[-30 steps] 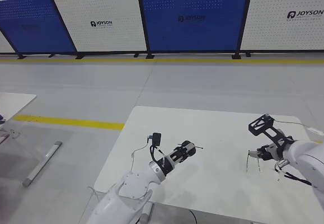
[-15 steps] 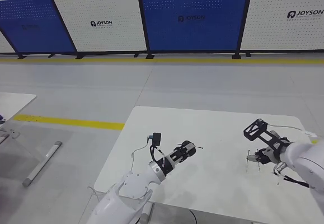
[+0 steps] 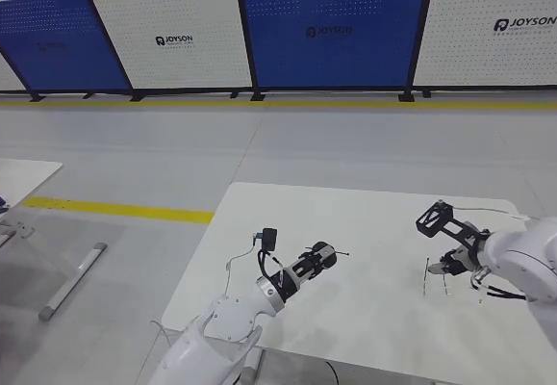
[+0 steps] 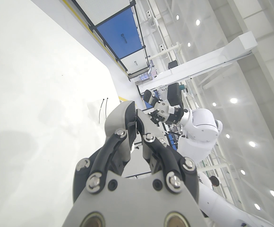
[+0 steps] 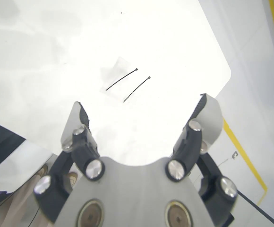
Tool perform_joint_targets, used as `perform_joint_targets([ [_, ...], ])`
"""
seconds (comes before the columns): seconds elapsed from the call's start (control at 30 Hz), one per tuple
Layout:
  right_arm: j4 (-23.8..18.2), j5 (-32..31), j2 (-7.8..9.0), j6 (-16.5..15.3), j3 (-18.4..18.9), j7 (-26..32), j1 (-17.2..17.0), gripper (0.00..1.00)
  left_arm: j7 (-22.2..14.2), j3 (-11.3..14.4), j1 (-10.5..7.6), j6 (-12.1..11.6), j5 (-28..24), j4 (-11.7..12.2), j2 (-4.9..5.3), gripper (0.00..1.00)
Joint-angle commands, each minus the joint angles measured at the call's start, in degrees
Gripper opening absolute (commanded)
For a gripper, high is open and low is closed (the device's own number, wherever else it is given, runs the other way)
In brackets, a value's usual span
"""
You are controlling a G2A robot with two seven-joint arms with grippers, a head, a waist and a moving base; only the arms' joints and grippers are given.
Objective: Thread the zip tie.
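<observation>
Two zip ties [image 5: 121,79] lie near the surface's [image 5: 56,36] corner; right pincer [image 5: 141,100] spread wide, left pincer [image 4: 134,109] closed (contents unclear).

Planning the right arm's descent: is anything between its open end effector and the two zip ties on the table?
Nothing visible. The right end effector, open, faces the two zip ties lying side by side on the bare white table; just a faint translucent patch lies under one tie.
</observation>
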Motion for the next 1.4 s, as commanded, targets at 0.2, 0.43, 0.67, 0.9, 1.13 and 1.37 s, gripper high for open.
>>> perform_joint_targets([
  [0.2, 6.9, 10.6, -0.41, 6.9, 0.0, 0.0, 1.1, 1.00, 0.0, 0.0, 0.00, 0.0, 0.0, 0.0, 0.00, 0.00],
  [0.43, 15.6, 17.7, -0.40, 14.1, -10.5, 0.0, 8.4, 1.00, 0.0, 0.0, 0.00, 0.0, 0.0, 0.0, 0.00, 0.00],
  [0.67, 15.6, 17.7, -0.40, 14.1, -10.5, 0.0, 8.4, 1.00, 0.0, 0.0, 0.00, 0.0, 0.0, 0.0, 0.00, 0.00],
  [0.9, 16.4, 21.0, -0.38, 14.9, -9.0, -4.0, 6.8, 1.00, 0.0, 0.0, 0.00, 0.0, 0.0, 0.0, 0.00, 0.00],
  [1.13, 19.6, 26.0, -1.54, 20.0, -9.9, -2.7, 7.8, 1.00, 0.0, 0.0, 0.00, 0.0, 0.0, 0.0, 0.00, 0.00],
  [1.37, 23.9, 24.0, -4.06, 21.8, -15.3, -1.4, 11.6, 1.00, 0.0, 0.0, 0.00, 0.0, 0.0, 0.0, 0.00, 0.00],
])
